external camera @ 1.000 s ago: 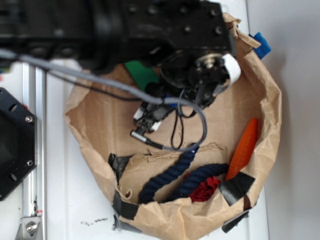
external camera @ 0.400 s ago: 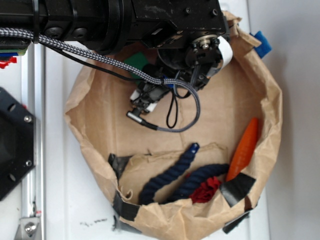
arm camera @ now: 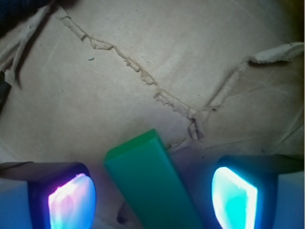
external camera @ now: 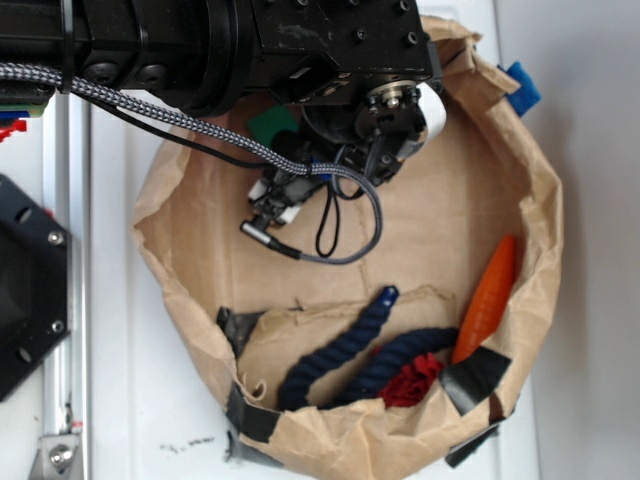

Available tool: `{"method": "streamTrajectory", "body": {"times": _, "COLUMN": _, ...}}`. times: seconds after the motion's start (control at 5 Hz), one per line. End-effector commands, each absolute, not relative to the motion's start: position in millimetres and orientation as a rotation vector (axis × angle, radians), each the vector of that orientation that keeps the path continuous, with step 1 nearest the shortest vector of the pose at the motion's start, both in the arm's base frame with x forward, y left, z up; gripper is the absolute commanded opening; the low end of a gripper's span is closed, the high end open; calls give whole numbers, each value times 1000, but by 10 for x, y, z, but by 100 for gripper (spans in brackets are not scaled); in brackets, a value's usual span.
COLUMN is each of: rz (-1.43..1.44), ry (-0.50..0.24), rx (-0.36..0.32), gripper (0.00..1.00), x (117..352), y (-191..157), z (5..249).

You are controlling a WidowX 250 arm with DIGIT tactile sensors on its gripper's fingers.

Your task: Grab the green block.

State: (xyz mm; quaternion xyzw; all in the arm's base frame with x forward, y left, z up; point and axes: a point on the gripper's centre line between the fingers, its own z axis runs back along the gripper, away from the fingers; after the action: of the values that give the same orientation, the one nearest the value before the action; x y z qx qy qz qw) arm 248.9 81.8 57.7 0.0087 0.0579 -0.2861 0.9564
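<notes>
Exterior view. The black robot arm (external camera: 230, 45) reaches in from the upper left over a shallow bowl formed from brown paper (external camera: 470, 210), patched at its lower rim with black tape (external camera: 474, 375). The arm's wrist housing and a braided grey cable (external camera: 190, 128) hide most of the upper-left part of the bowl. Only a small corner of the green block (external camera: 267, 124) shows, just below the arm's body and near the bowl's upper-left wall. The gripper (external camera: 275, 205) hangs low beneath the wrist, just below that corner; its opening cannot be judged from this angle. Along the bowl's lower part lie a dark blue rope (external camera: 352, 345), a red crumpled item (external camera: 410, 380) beside it, and an orange carrot-shaped toy (external camera: 488, 295) leaning against the right wall, all well apart from the block. A blue piece (external camera: 522, 88) sits outside the bowl's upper-right rim.

Wrist view. The green block (arm camera: 150, 183) lies flat on the creased, torn paper floor, running from centre frame toward the bottom edge. The two fingertips (arm camera: 71, 198) stand wide apart, one on each side of the block, with visible gaps and no contact. Nothing lies between pads and block.
</notes>
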Motion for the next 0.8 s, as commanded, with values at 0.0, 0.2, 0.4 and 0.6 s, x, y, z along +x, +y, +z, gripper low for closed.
{"method": "streamTrajectory", "body": {"times": 0.0, "rz": -592, "ry": 97, "rx": 42, "gripper": 100, "x": 2619, "y": 843, "z": 559}}
{"method": "streamTrajectory", "body": {"times": 0.2, "rz": -596, "ry": 95, "rx": 39, "gripper": 100, "x": 2647, "y": 893, "z": 536}}
{"method": "streamTrajectory", "body": {"times": 0.4, "rz": -640, "ry": 96, "rx": 43, "gripper": 100, "x": 2620, "y": 875, "z": 460}}
{"method": "streamTrajectory", "body": {"times": 0.6, "rz": -702, "ry": 99, "rx": 49, "gripper": 100, "x": 2492, "y": 779, "z": 370}}
